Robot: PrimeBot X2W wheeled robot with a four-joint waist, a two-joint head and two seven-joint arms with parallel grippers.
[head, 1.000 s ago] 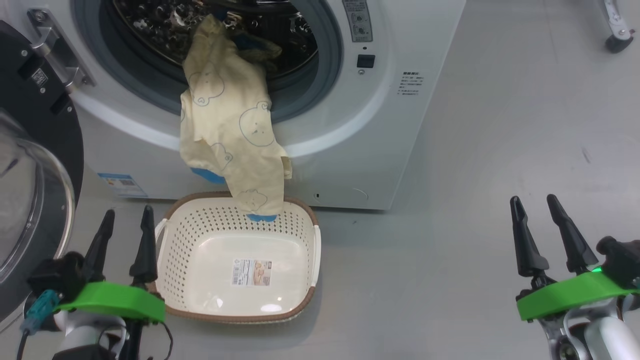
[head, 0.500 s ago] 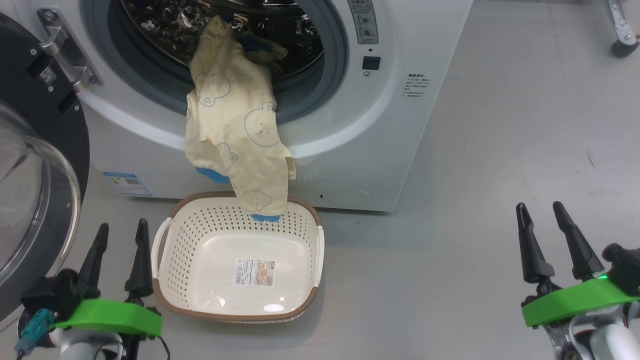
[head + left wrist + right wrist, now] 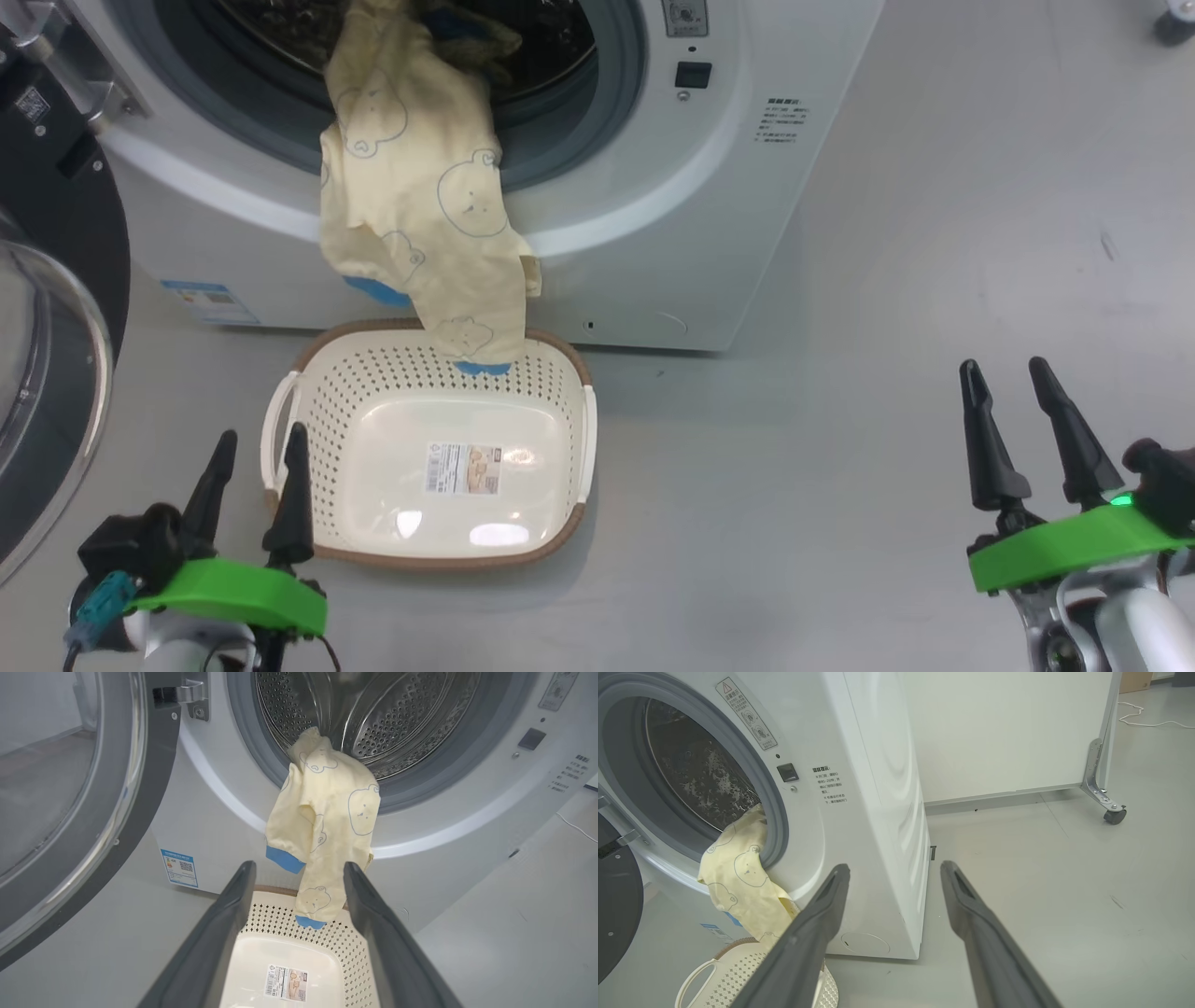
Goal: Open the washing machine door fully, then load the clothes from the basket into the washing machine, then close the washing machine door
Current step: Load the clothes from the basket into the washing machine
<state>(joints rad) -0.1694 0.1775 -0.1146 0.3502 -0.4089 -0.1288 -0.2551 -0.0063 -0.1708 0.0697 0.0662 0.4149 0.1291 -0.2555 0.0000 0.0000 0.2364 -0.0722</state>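
Observation:
The washing machine (image 3: 728, 187) stands with its washing machine door (image 3: 47, 308) swung wide open at the left. Pale yellow clothes (image 3: 420, 205) with bear prints hang out of the drum (image 3: 397, 718) over the grey gasket, and a blue cuff dangles into the basket (image 3: 308, 411). The cream basket sits on the floor in front of the washer, holding nothing but that cuff. My left gripper (image 3: 262, 431) is open by the basket's left handle, holding nothing. Far to the right, above bare floor, my right gripper (image 3: 1004, 369) is open and holds nothing.
Grey floor (image 3: 887, 327) spreads to the right of the washer. A white panel on a castor (image 3: 1113, 814) stands behind, with a white cable (image 3: 1148, 718) on the floor. The open door (image 3: 70, 788) takes up the left side.
The head camera has shifted, so the washer sits higher in the picture. My left gripper is a little closer to the basket's left handle. The garment hangs as before.

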